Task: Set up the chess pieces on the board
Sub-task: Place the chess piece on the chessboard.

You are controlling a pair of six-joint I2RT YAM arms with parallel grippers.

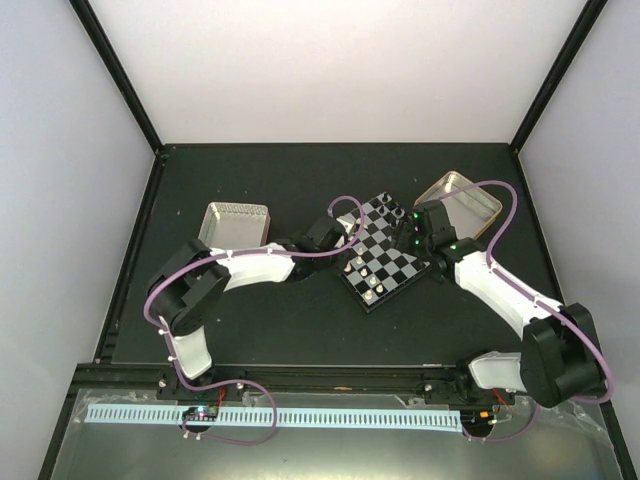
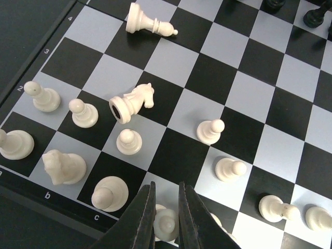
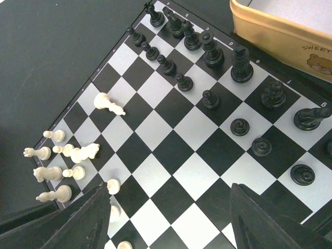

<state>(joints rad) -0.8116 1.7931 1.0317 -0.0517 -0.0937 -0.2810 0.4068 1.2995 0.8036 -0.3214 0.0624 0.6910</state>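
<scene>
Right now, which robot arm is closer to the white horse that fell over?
Left. The left tool hovers over the white end, a few squares from the tipped knight. The right tool hangs open by the black pieces, farther off.

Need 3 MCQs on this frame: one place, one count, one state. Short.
1. Where is the bear-printed tin?
A) beside the edge of the board that holds the black pieces
B) at the opposite edge
C) on top of the board

2. How many metal tins does the top view show?
A) one
B) two
C) four

3. The right tool is:
A) open
B) shut on a pawn
C) shut and empty

Answers:
1 A, its wall runs just behind the black rows.
2 B, one lies left of the board and one right.
3 A, its fingers stand far apart with nothing between them.
</scene>
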